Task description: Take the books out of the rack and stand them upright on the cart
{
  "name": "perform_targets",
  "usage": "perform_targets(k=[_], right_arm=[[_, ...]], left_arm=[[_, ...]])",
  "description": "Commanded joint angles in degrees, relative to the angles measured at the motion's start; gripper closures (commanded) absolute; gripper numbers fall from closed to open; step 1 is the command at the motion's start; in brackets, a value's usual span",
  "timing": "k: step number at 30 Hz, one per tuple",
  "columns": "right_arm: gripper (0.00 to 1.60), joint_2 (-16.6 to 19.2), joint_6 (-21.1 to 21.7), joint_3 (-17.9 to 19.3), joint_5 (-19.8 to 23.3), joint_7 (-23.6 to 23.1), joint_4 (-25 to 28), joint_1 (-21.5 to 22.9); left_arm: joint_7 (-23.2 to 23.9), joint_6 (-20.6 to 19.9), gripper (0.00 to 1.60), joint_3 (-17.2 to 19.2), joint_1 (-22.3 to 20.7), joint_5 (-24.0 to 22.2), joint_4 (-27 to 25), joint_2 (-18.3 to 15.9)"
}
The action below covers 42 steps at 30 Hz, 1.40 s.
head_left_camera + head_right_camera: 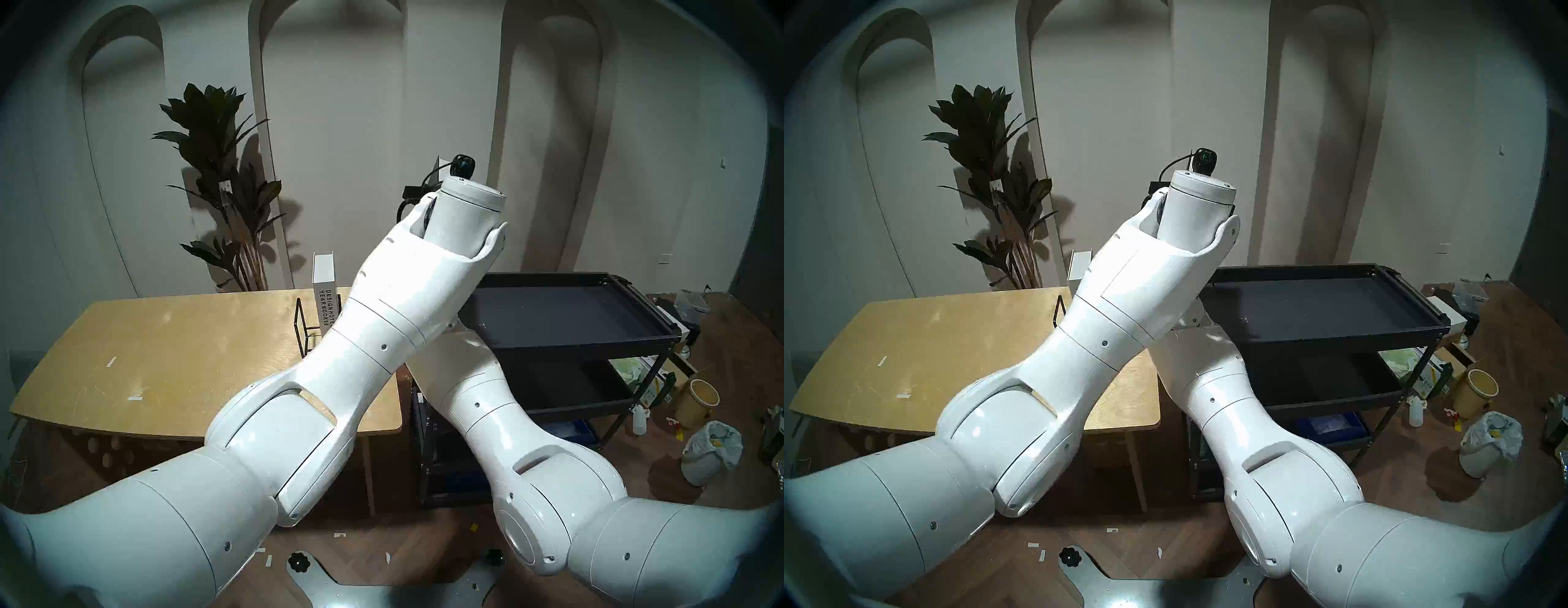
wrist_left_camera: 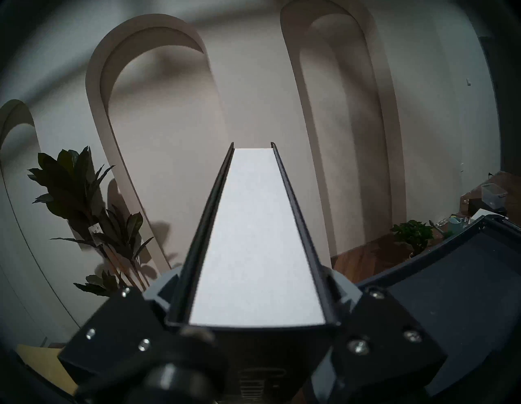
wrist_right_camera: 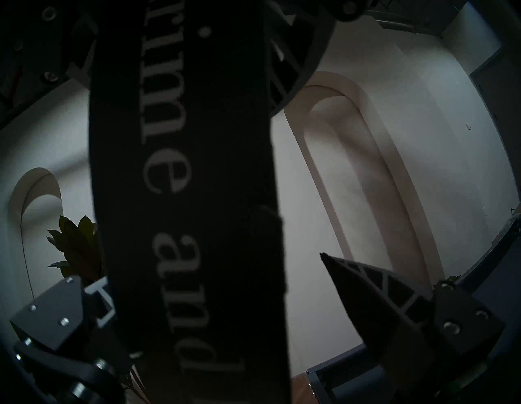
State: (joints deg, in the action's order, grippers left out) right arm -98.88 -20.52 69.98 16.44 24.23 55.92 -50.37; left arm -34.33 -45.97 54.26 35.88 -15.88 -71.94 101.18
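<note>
The cart [image 1: 568, 314] top tray lies bare and open; crossed arms crowd its near-left corner.

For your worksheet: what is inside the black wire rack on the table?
The white book stands upright in the rack. The left arm covers the rack's right side, so anything there cannot be seen.

Tall plant [image 1: 220, 187] behind wooden table [image 1: 178, 361]; bin [image 1: 708, 454].

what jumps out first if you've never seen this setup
Two big white arms cross mid-view, hiding much of the wooden table. The left gripper is shut on a dark book, held up with its white page edge facing the wrist camera. Behind, a white book stands in the rack, left of the black cart.
</note>
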Motion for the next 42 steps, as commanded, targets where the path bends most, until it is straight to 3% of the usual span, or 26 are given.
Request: perform_targets(k=[1,2,4,7,9,10,11,12,13,14,22,32,36,42], right_arm=[[0.06,-0.45,-1.16,-0.06,0.25,-0.25,-0.13,2.56],[0.42,-0.44,-1.39,-0.09,0.28,-0.31,-0.37,2.71],[0.51,-0.43,-1.48,-0.11,0.28,-0.34,-0.45,2.76],[1.07,-0.43,-1.78,-0.25,0.23,-0.32,-0.42,2.77],[1.14,-0.45,-1.77,-0.29,0.18,-0.24,-0.27,2.73],[1.35,-0.5,-1.74,-0.32,0.14,-0.16,-0.17,2.72],[1.51,-0.37,-1.76,-0.43,0.06,-0.16,0.16,2.63],[1.6,-0.38,-1.71,-0.46,-0.03,-0.08,0.35,2.6],[1.6,-0.43,-1.44,-0.48,-0.22,0.2,0.68,2.58],[1.6,-0.36,-1.35,-0.54,-0.35,0.32,1.04,2.54],[1.6,0.23,1.56,-0.62,-2.02,2.51,3.52,2.96],[1.6,0.76,3.97,-0.41,-2.2,3.58,2.42,2.67],[1.6,1.17,4.61,-0.23,-2.15,3.86,2.51,2.94],[1.6,3.45,6.58,0.3,-2.74,3.83,4.49,4.93]], left_arm=[[-0.32,0.12,1.6,-0.25,-1.22,-0.4,-2.3,0.22],[-0.48,-0.02,1.6,-0.32,-1.17,-0.67,-2.42,0.16],[-0.59,0.04,1.6,-0.43,-1.14,-0.71,-2.48,0.09],[-0.87,0.73,1.6,-0.56,-1.28,-1.06,-2.34,-0.05],[-0.85,0.83,1.6,-0.59,-1.49,-1.18,-2.13,-0.02],[-0.81,1.09,1.57,-0.66,-1.66,-1.29,-1.98,-0.02],[-0.99,1.41,1.41,-0.93,-1.95,-1.18,-1.72,-0.13],[-0.81,1.95,0.87,-0.83,-2.0,-1.42,-1.67,-0.1],[-0.52,2.31,0.49,-0.81,-2.22,-1.65,-1.62,-0.12],[-0.54,2.44,0.0,-0.99,-2.5,-1.5,-1.48,-0.2],[1.89,4.94,0.0,-1.5,-4.59,-1.4,-2.48,-1.21],[5.19,5.33,0.0,-0.99,-8.55,-1.15,-10.79,-3.09],[6.37,5.7,0.0,1.13,-10.15,-1.49,-13.54,-3.47],[8.91,4.18,0.0,6.9,-10.64,-2.72,-20.03,-8.83]])
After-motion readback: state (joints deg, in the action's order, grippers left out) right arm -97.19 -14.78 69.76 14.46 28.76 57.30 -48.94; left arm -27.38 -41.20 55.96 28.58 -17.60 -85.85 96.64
